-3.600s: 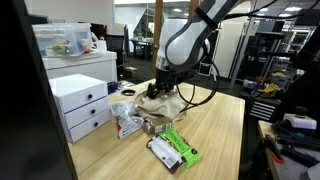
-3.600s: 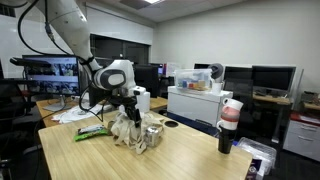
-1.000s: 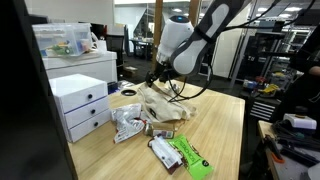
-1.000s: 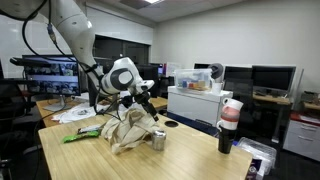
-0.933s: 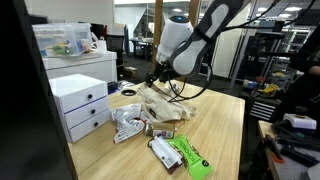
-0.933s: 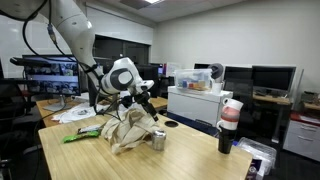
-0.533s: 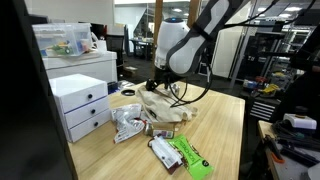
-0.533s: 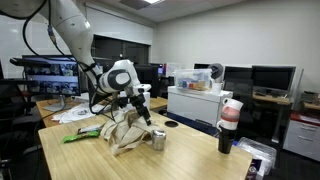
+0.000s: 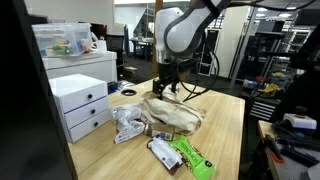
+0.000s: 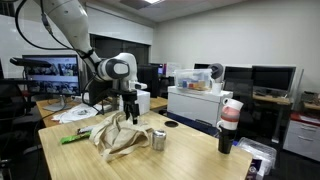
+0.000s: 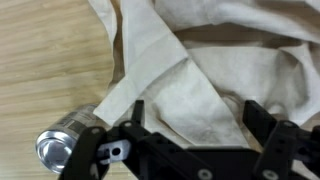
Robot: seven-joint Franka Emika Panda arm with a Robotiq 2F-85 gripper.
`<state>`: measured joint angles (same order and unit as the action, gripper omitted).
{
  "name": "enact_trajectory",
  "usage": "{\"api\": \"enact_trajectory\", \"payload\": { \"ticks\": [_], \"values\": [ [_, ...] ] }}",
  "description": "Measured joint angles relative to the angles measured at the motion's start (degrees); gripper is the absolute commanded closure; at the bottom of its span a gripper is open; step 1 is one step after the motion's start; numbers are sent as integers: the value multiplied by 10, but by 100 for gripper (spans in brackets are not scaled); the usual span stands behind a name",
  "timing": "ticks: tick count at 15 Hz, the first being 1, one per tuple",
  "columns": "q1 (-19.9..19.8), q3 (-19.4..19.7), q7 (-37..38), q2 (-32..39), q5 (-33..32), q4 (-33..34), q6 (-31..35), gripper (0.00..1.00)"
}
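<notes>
The light wooden table (image 9: 225, 120) carries a crumpled beige cloth (image 9: 172, 115) mid-top, a small silver metal can (image 10: 158, 139) just beside it, a flat green packet (image 9: 188, 155) nearer, and a silvery foil bag (image 9: 126, 122) and white three-drawer cabinet (image 9: 80, 105) at left.

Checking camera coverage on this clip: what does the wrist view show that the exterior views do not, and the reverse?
Only the wrist view: the pincer seen close, jaws spread wide just above the beige cloth, and the top end of the metal can beside a cloth corner.
Only the exterior views: the robot arm, the white drawer unit, the foil bag and the green packet.
Shared: the beige cloth, the metal can and the wooden table.
</notes>
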<state>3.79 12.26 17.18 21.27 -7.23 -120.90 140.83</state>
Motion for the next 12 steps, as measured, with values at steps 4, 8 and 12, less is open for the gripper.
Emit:
{"api": "enact_trajectory", "payload": {
  "ticks": [4,8,12],
  "values": [
    [-16,-12,0,-12,4,0,-5,0],
    [-31,-28,-13,-33,11,0,-42,0],
    [-36,-45,-35,-49,13,0,-120,0]
  ]
}}
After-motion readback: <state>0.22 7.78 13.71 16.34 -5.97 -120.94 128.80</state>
